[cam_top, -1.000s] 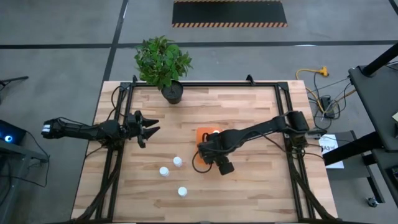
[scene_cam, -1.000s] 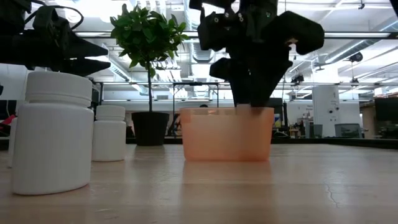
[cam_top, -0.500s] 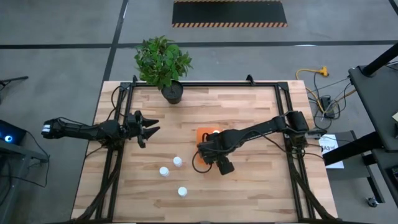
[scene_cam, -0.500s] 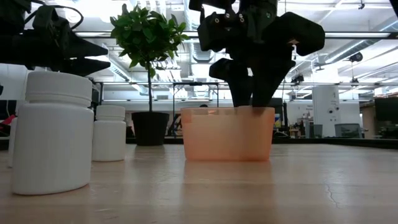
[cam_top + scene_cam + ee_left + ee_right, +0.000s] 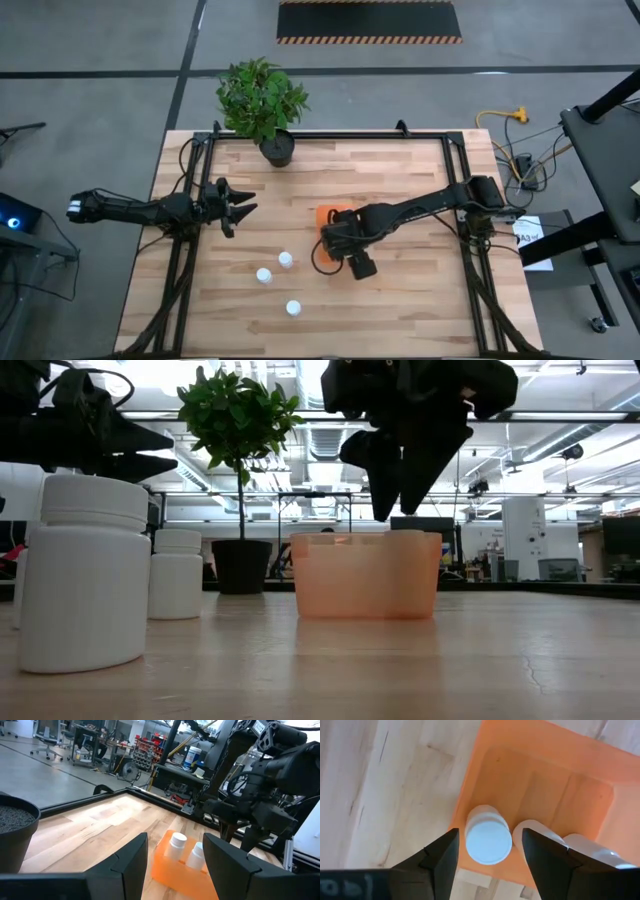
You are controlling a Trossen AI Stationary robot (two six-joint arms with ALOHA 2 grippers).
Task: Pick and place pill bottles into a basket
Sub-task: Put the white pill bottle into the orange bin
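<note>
My right tool (image 5: 487,851) is hanging just over the orange basket (image 5: 327,216) in the middle of the surface (image 5: 400,190), its fingers spread apart and holding nothing. Three white pill bottles (image 5: 488,835) are standing inside the basket, one right below my fingers. Three more bottles (image 5: 286,259) are sitting on the wood, well apart from the basket. My left tool (image 5: 243,201) is waiting above the left side of the surface, fingers spread and empty. A potted plant (image 5: 263,98) is standing at the back edge
</note>
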